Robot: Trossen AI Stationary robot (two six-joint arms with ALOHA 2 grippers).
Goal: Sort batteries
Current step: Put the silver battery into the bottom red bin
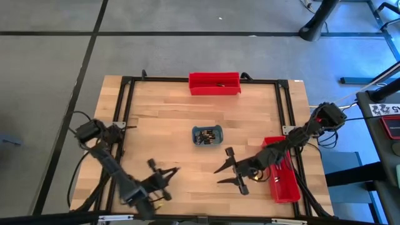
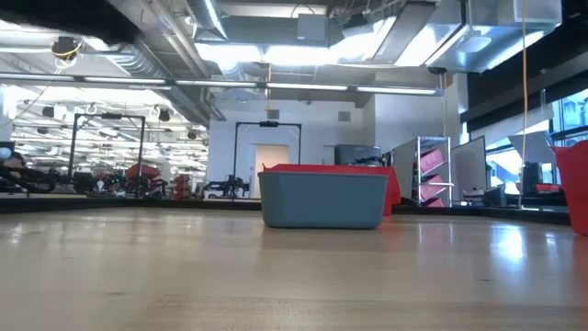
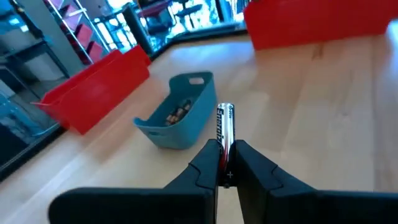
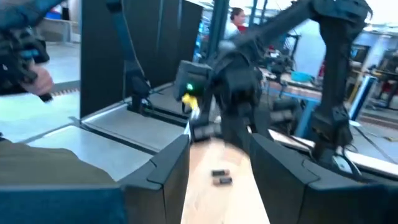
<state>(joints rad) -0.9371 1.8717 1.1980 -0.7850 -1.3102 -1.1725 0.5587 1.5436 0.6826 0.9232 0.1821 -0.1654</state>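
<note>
Left wrist view: left gripper (image 3: 225, 163) clenched on one silver-and-black cylindrical battery (image 3: 224, 132), upright between the fingertips, lettering reads roughly "Energi…". Just ahead of it, small grey-blue rounded plastic tray (image 3: 186, 127) with several loose batteries (image 3: 175, 113) inside. Beyond that, long red rectangular bin (image 3: 93, 90); contents not visible. High view: far-edge bin (image 1: 214, 83) holds one small dark item; second red bin (image 1: 282, 178) beside right gripper (image 1: 232, 170), which hangs spread wide over bare wood, grasping nothing. Two more battery-like cylinders (image 4: 219, 177) lie on the wooden tabletop (image 1: 162, 131) ahead of right gripper.
</note>
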